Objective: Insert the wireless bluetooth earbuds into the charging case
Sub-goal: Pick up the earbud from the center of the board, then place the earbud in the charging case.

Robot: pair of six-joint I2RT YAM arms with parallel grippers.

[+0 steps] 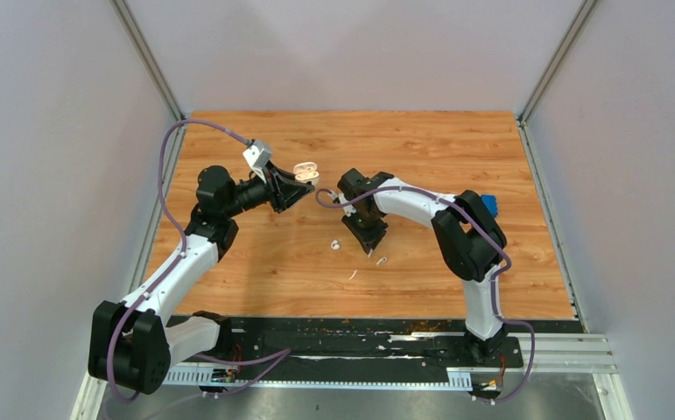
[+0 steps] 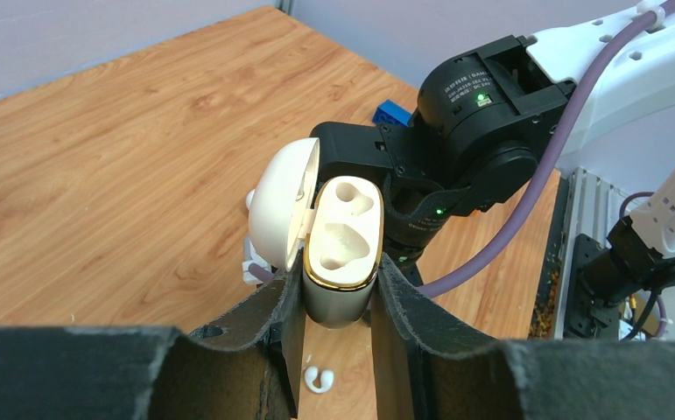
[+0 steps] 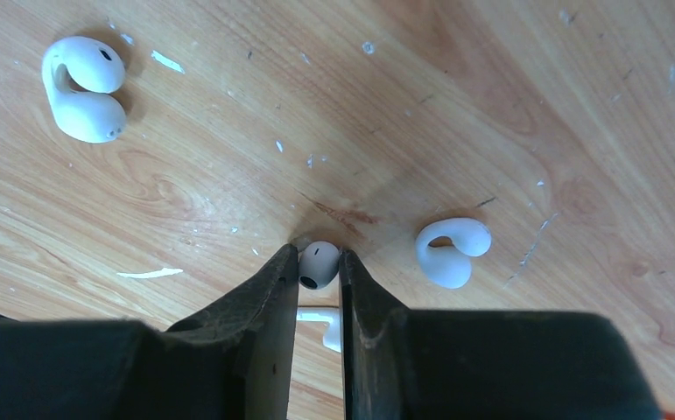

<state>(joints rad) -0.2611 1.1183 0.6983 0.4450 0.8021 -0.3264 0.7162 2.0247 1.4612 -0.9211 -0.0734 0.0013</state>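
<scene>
My left gripper is shut on the white charging case, held above the table. Its lid is open and both gold-rimmed cavities are empty. The case shows left of centre in the top view. My right gripper is down at the table, shut on a small round-headed earbud; a white stem shows between the fingers behind it. Two curled white earbuds lie loose, one close on the right and one far left. In the top view the right gripper sits between them.
A thin white sliver lies on the wood left of the right gripper. The right arm's black wrist stands close behind the held case. A blue block sits by the right arm. Small white specks dot the table.
</scene>
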